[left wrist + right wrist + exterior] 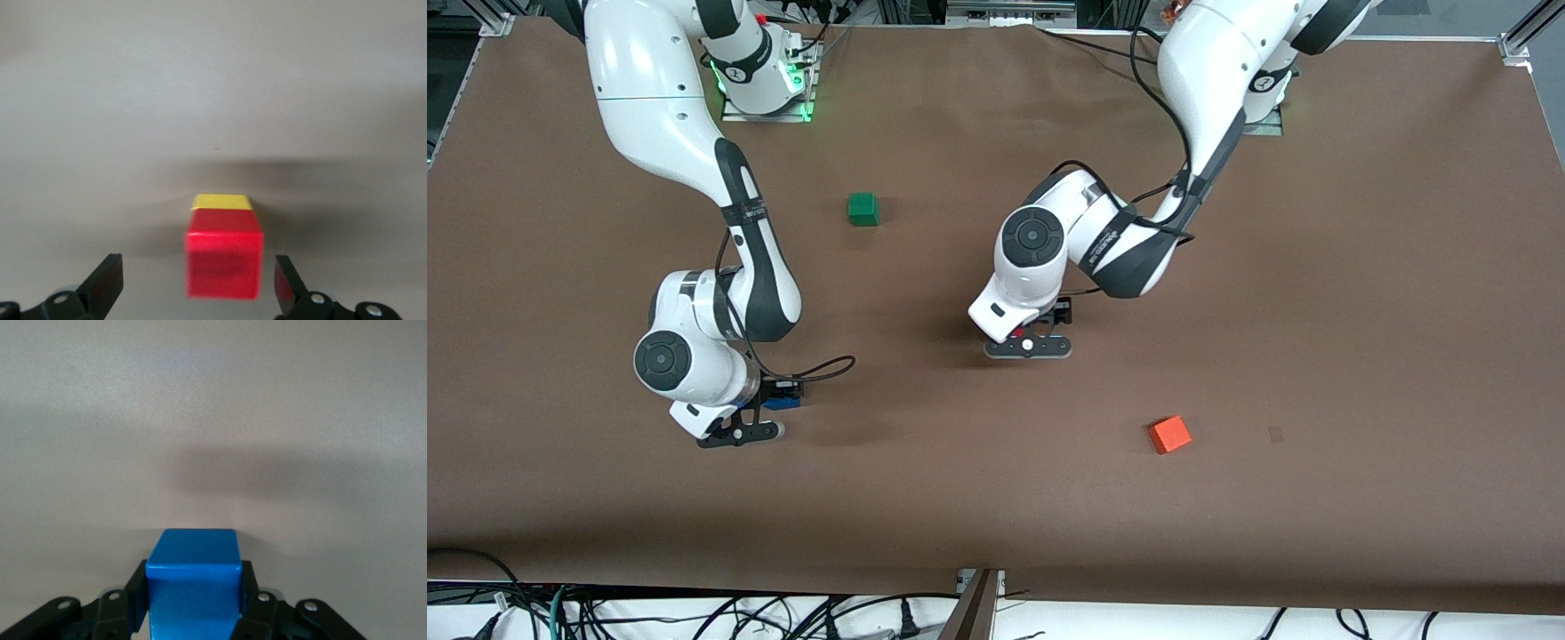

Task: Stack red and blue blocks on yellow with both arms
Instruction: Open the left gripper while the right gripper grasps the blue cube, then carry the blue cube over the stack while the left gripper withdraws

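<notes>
You see the red cube (pixel 223 263) hiding most of yellow (pixel 222 202) between the spread left gripper (pixel 200 283); the right gripper (pixel 192 600) pinches blue (pixel 193 587).

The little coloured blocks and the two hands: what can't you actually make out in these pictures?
- Yellow block: left wrist view shows only a strip; the red block on it covers the rest. In the front view the left arm hides both.
- Blue block: lower part cut off by the right wrist view's edge, inside the shut right hand.
- Left hand, open: fingers cut off by the edge.
</notes>
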Robot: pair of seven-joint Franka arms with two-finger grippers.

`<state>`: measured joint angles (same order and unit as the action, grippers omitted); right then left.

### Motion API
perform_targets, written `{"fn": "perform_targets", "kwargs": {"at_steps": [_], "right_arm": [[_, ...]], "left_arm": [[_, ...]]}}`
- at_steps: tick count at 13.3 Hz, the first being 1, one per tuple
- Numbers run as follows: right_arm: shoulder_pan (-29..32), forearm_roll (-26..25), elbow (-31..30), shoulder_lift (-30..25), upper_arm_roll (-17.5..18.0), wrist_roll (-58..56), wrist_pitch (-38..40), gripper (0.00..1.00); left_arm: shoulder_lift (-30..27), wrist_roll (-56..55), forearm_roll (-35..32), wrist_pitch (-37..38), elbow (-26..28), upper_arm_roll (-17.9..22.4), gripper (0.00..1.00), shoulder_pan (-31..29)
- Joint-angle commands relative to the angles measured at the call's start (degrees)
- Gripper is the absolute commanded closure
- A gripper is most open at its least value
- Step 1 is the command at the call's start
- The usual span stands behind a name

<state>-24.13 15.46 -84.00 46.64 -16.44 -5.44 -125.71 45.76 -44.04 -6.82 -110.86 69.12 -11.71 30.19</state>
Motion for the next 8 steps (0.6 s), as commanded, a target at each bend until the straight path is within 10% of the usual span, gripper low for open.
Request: {"fn": "perform_targets", "kwargs": {"at_steps": [1, 8], "right_arm": [[0.4, 1.3, 0.8, -1.5, 0.1, -1.6, 0.3, 0.62], [-5.0, 1.2, 15.3, -1.7, 0.3, 7.9, 16.5, 0.60]], "left_arm": [[-0.7, -0.3, -1.6, 13.4, -10.0, -0.3, 0.00, -2.8], [-12.2, 20.3, -1.3, 22.4, -11.7, -0.4, 0.00, -21.9]]}}
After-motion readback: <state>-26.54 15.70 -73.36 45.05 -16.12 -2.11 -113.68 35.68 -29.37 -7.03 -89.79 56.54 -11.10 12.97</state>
